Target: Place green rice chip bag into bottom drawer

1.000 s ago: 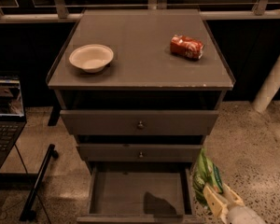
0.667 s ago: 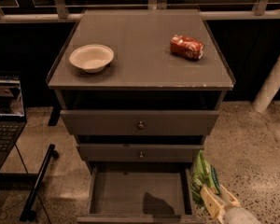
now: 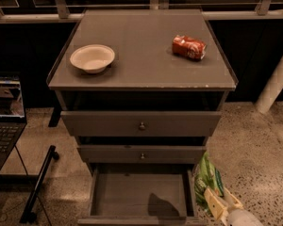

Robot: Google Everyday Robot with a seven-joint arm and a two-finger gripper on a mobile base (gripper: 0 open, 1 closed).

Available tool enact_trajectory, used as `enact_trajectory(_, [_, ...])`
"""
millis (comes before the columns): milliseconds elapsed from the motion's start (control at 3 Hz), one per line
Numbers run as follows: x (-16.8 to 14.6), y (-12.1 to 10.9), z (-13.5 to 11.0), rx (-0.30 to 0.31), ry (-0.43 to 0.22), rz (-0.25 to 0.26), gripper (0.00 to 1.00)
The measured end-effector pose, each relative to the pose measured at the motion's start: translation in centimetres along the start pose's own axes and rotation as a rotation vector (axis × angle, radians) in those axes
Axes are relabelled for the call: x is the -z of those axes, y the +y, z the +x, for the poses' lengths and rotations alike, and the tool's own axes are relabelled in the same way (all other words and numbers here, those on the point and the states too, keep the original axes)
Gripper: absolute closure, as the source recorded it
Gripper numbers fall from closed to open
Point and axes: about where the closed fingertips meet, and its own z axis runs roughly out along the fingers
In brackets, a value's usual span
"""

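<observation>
End effector [image 3: 215, 197] with bag [image 3: 205, 175] beside drawer [image 3: 127, 192]

tool [image 3: 220, 200] holding green rice chip bag [image 3: 205, 179], beside bottom drawer [image 3: 132, 195]

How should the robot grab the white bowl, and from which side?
Probably by its rim, coming straight down from above. The bowl sits upright and open on the cabinet top, so one finger fits inside the edge and one outside. The gripper is busy now, low at the right beside the open bottom drawer, shut on the green rice chip bag.
</observation>
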Motion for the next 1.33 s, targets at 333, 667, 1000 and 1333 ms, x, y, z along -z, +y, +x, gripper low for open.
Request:
enact_trajectory(333, [-2.3, -4.3, 2.5, -0.069, 0.006, 0.031, 1.00])
enact_trajectory(667, [-6.5, -8.4, 6.4, -0.175, 0.069, 0.041, 1.00])
enact_trajectory(1000, [-10.5, -10.5, 9.8, -0.265, 0.156, 0.041, 1.00])
enact_trajectory(1333, [-12.5, -11.8, 12.7, -0.349, 0.197, 0.085, 1.00])
